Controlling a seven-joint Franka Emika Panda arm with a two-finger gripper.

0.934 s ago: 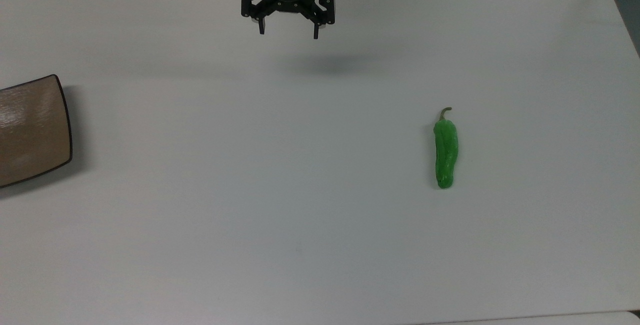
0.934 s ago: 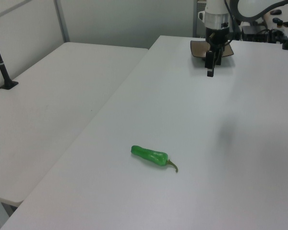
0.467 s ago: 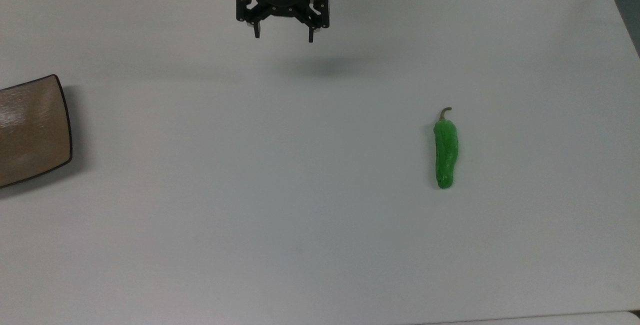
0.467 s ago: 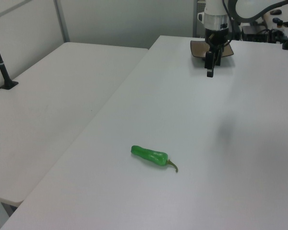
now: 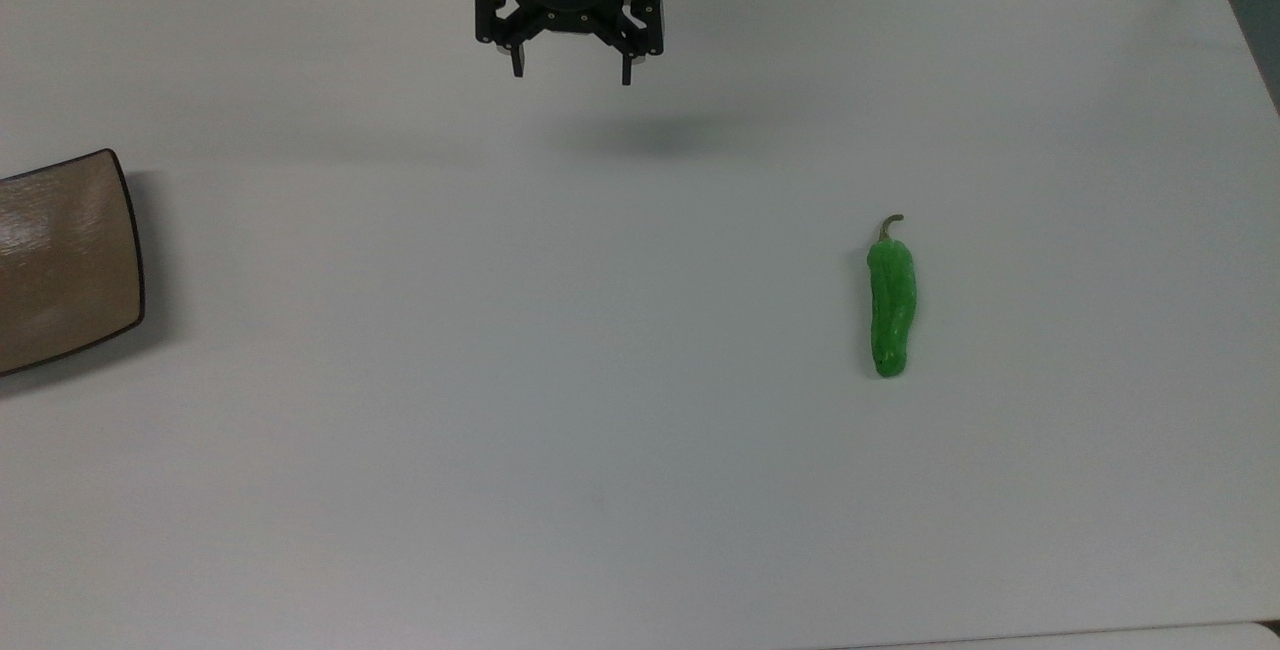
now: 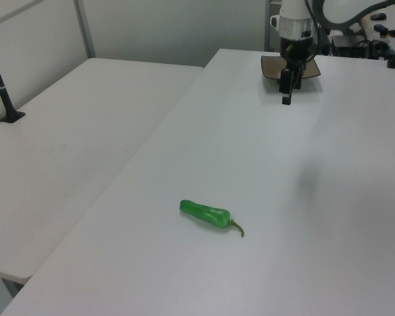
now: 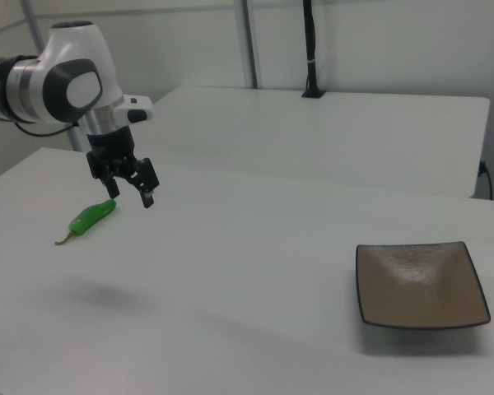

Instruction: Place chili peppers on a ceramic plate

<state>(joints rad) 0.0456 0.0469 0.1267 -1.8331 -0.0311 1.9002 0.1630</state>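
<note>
Chili pepper (image 5: 891, 306) lies flat on the white table (image 5: 640, 430), toward the top view's right, stem (image 5: 889, 224) pointing to the far edge; long axis runs near to far in the top view. Nothing touches it.

Ceramic plate (image 5: 62, 260) sits at the top view's left edge, well apart from the pepper, bare.

My gripper (image 5: 571, 72) hangs above the table near the far edge, between the two but close to neither. Fingers spread apart, holding nothing. Its shadow (image 5: 655, 135) falls on bare table.

Judged stage: approach not yet begun in earnest; pepper untouched.

Risks from here:
- Pepper skin looks glossy and wrinkled. A pinch on the tapered tip or the stem could squeeze it out sideways. Aim mid-body.
- Fingers must straddle the narrow width. Closing along the length would likely push it rather than hold it.
- Descending too low could drive fingertips into the table; too high, and I close on air.
- Long carry to the plate: a weak hold may drop it midway.
- Releasing near the plate's rim (image 7: 422, 322) could let it roll off.
</note>
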